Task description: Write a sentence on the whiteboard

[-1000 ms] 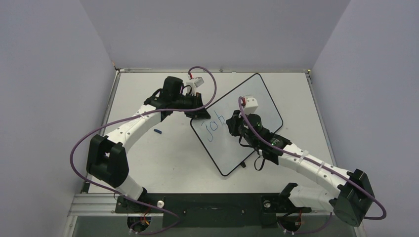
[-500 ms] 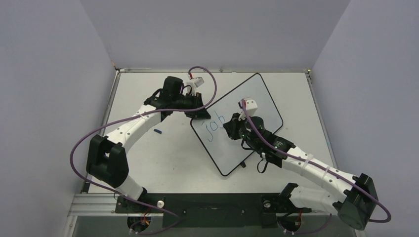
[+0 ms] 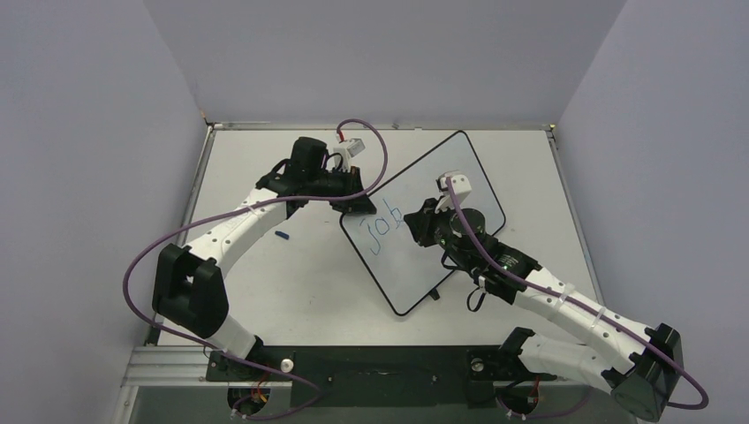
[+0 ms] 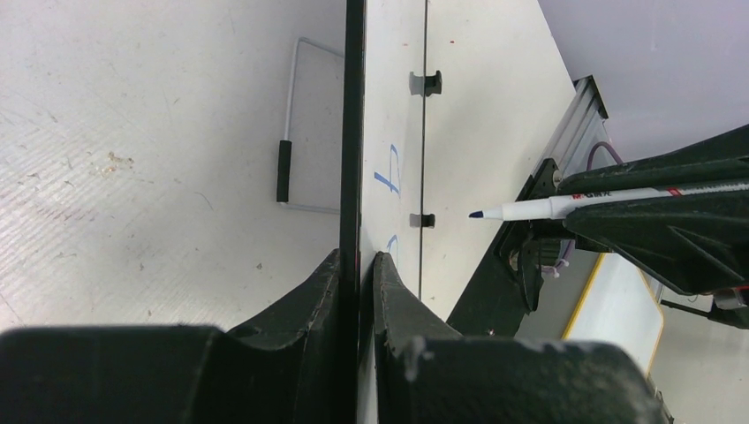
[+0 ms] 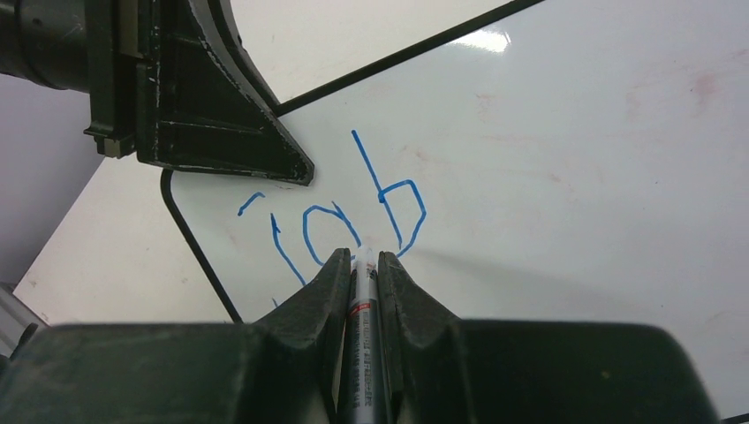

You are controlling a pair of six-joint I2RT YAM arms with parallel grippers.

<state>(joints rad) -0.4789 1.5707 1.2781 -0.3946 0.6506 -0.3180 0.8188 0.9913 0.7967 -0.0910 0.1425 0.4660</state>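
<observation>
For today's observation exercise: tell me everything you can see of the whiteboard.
The whiteboard is a flat, glossy white rectangle with rounded corners, a thin black border and small black feet. It sits diagonally on the table. Blue lettering reading "job" runs near one corner, where the left gripper is shut on its edge.

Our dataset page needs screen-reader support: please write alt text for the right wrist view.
The black right gripper clamps a white marker pointing at a white whiteboard with a thin black border, below blue handwritten lettering reading "job". At upper left, the black left gripper grips the board's edge.
</observation>
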